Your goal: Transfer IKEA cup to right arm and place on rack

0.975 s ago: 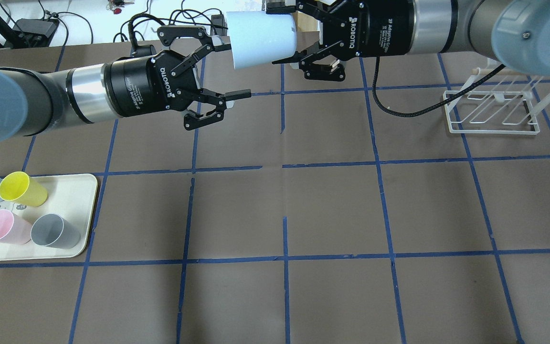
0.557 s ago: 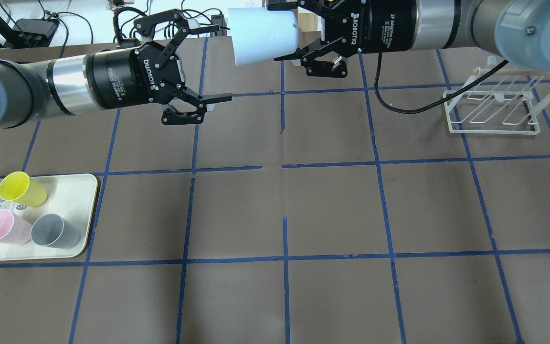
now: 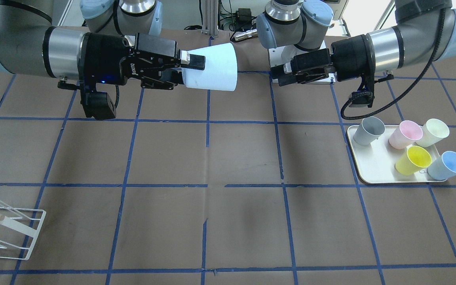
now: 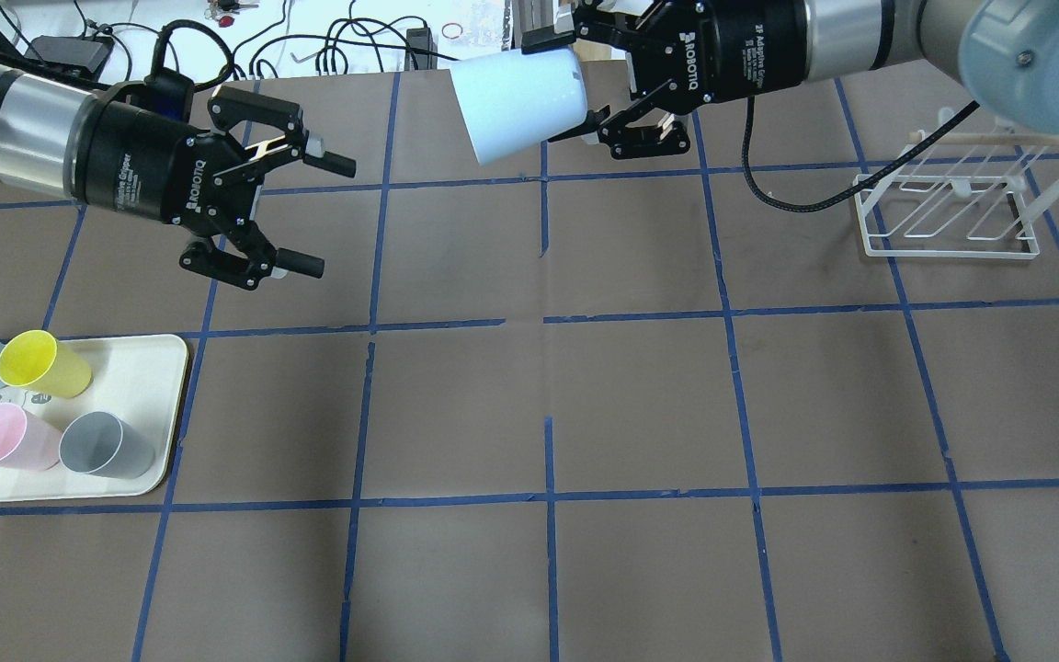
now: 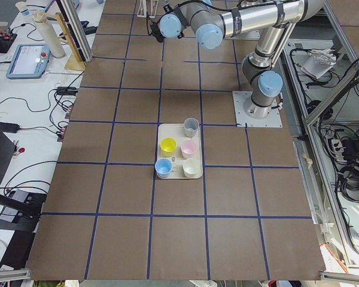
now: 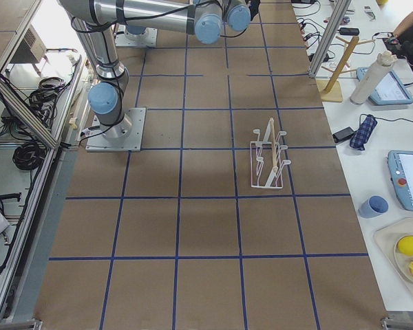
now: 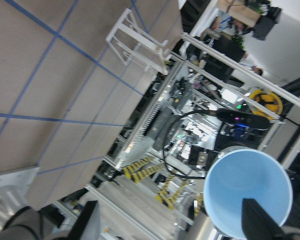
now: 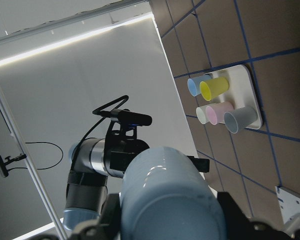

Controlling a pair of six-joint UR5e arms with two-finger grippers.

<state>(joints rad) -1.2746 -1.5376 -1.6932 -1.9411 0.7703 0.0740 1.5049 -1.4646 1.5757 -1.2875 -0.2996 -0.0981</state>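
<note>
In the front-facing view the right gripper [image 3: 191, 68] is clamped across the narrow base end of the IKEA cup [image 3: 216, 69], with one flat black finger lying along its wall. The smooth, pale blue tapered tumbler hangs on its side in the air over the far part of the table [image 3: 228, 158]. Its mouth is turned toward the left gripper [image 3: 278, 74], which is apart from it and holds nothing. Below that gripper a cream tray [image 3: 370, 174] carries a grey cup [image 3: 368, 130], a pink cup [image 3: 405, 133], a cream cup [image 3: 434, 131], a yellow cup [image 3: 414, 159] and a second blue cup [image 3: 447, 165]. The rack [image 3: 14, 227] sits at the opposite end. From overhead the left gripper's fingers are spread wide and empty, well apart from the cup. A black cable [image 4: 768, 204] sags between the right gripper and the white wire rack with its pale wooden dowel [image 4: 1026, 138]. The left-end view shows the tray mid-table with all five cups mouth-up; the grippers are too small there to judge. The right-end view shows the rack standing alone on brown paper gridded with blue tape. The left wrist camera looks straight into the cup's round mouth, its own blurred fingertips [image 7: 90, 222] far apart at the frame's bottom. In the right wrist camera the cup's curved wall fills the lower frame, with the left arm [image 8: 97, 160] and the tray beyond.
</note>
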